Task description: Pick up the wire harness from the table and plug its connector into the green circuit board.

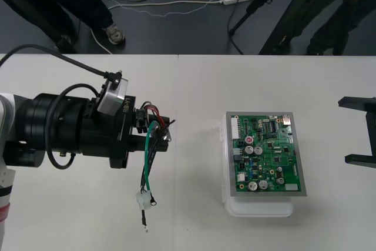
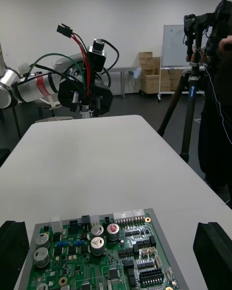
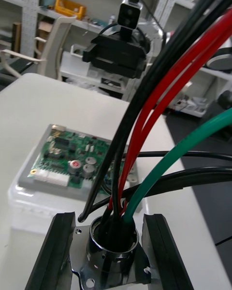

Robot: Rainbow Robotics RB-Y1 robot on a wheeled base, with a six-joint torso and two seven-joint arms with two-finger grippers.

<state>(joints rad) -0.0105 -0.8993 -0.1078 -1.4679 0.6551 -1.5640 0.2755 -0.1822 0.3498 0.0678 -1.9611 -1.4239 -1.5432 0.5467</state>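
My left gripper (image 1: 163, 131) hovers over the table left of the board, shut on the wire harness (image 1: 149, 152). In the left wrist view its fingers (image 3: 60, 251) clamp the round metal socket (image 3: 112, 245) by its flange, and red, black and green wires rise out of it. A green and a black wire hang toward the table with a small white piece (image 1: 143, 199) on them. The black plug (image 2: 64, 29) sticks up free above the left gripper (image 2: 86, 99). The green circuit board (image 1: 267, 154) lies on its white base (image 1: 258, 208). My right gripper (image 1: 356, 131) waits open at the right edge.
The table's far edge (image 1: 188, 56) runs behind the board, with cables on the dark floor beyond. In the right wrist view the board (image 2: 101, 258) lies just ahead between that arm's spread fingers (image 2: 12, 251). Bare table separates the board from the left gripper.
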